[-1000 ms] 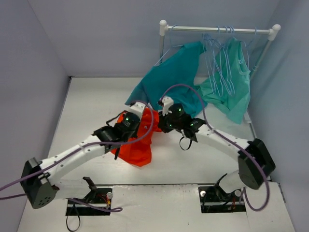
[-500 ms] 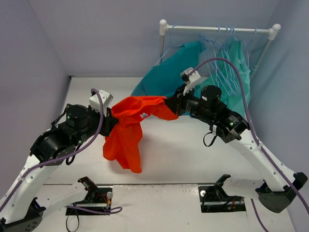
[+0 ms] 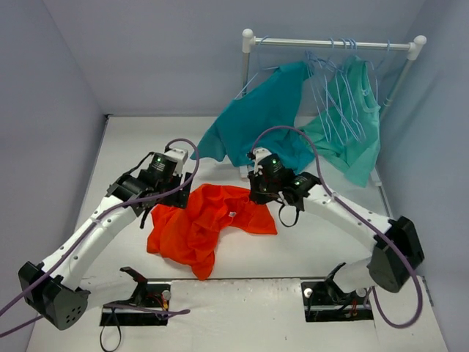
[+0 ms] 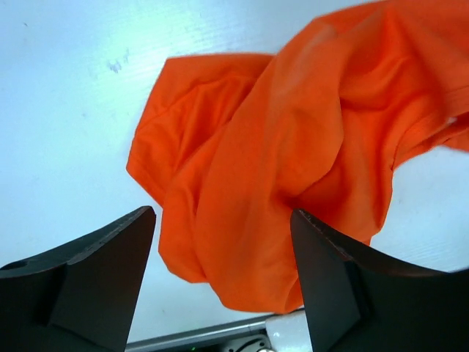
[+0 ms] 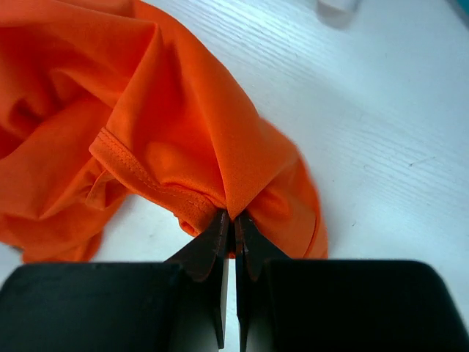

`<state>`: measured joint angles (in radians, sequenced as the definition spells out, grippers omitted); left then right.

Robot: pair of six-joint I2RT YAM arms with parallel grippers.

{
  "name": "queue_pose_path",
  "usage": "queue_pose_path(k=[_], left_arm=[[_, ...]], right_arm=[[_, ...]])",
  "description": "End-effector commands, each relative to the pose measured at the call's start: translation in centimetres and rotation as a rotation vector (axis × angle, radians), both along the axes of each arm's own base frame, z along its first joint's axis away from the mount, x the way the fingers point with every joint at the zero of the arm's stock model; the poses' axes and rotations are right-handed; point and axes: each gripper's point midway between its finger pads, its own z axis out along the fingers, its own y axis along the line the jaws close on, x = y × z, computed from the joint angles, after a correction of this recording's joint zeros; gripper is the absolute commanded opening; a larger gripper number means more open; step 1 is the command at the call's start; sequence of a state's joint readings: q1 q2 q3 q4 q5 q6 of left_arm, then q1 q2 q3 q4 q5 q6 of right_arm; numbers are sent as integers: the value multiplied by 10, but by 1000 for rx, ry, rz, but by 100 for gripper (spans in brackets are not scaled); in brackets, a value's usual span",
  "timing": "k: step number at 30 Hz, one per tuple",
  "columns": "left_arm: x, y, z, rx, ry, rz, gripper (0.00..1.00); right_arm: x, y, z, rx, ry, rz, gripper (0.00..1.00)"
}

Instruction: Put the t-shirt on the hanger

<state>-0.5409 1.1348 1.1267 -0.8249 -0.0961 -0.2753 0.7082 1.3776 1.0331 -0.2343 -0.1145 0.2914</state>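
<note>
Where it lies, the t-shirt [image 3: 201, 227] stretches left-right (crumpled).

The t-shirt [image 3: 209, 227] sprawls across the middle of the counter [image 3: 139, 143]. The left arm [image 3: 95, 235] and right arm [image 3: 344, 213] slant in over it from the near corners. The left tool [image 4: 221, 216] hangs above the cloth with jaws apart, and the right tool [image 5: 233, 216] is clamped on the far right edge. Bare counter lies far left and near right. The rack [image 3: 330, 45], hangers [image 3: 330, 95], teal shirt [image 3: 256, 121] and green garment [image 3: 352, 132] crowd the far right. The teal shirt droops just behind the right tool. Walls [image 3: 51, 110] close in on the left, back and right.
</note>
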Motion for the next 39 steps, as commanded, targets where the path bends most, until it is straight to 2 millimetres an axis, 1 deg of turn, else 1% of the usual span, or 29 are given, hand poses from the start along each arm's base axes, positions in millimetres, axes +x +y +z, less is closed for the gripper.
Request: queue_pose_path(k=[1, 3, 7, 11, 14, 16, 18, 20, 22, 26, 27, 28, 29, 30, 31, 33, 34, 35, 36, 37, 39], left_arm=[[13, -42, 48, -234, -143, -39, 70], [2, -52, 35, -242, -105, -53, 70], [-34, -77, 0, -242, -20, -60, 70], [-46, -94, -8, -237, -24, -35, 70], [-50, -108, -15, -174, -46, -51, 70], [-46, -109, -19, -141, -51, -47, 70], [-42, -110, -31, -85, -40, -46, 70], [-39, -111, -37, -46, -34, -59, 70], [-39, -116, -48, -23, -7, -66, 70], [-33, -115, -57, 28, -6, -55, 70], [-31, -114, -59, 40, -11, -50, 67], [-29, -114, -60, 53, -15, -49, 57], [-27, -113, -61, 69, -20, -50, 42], [-26, -113, -63, 85, -17, -49, 19], [-25, -112, -61, 93, -22, -52, 8], [-22, -108, -53, 112, -41, -55, 0], [-21, -105, -42, 103, -63, -57, 0], [-19, -99, -26, 105, -94, -56, 0], [-17, -95, -16, 116, -112, -59, 0], [-15, -88, 0, 103, -138, -55, 0], [-12, -75, 42, 72, -188, -71, 0]], right_arm=[[32, 12, -4, -20, -50, -43, 0], [38, 15, -9, -25, -46, -42, 0], [43, 16, -21, -42, -30, -39, 0], [44, 8, -32, -60, -12, -52, 0], [45, 1, -35, -56, -4, -66, 0], [44, -1, -36, -53, -1, -70, 0], [44, -2, -34, -45, -3, -71, 0], [43, -3, -34, -42, -1, -71, 0], [42, -5, -34, -40, -2, -73, 0], [41, -8, -37, -45, 0, -75, 0], [40, -8, -37, -44, 1, -75, 0], [40, -8, -37, -44, 0, -74, 0], [41, -8, -37, -44, -1, -72, 0], [41, -9, -37, -43, -3, -72, 0], [41, -9, -35, -43, -7, -74, 0], [43, -11, -30, -44, -26, -80, 0], [44, -13, -23, -38, -46, -85, 0], [47, -17, -12, -38, -81, -102, 0], [50, -20, -8, -45, -100, -116, 0], [51, -21, 4, -32, -132, -121, 0], [60, -29, 33, -35, -226, -148, 0]])
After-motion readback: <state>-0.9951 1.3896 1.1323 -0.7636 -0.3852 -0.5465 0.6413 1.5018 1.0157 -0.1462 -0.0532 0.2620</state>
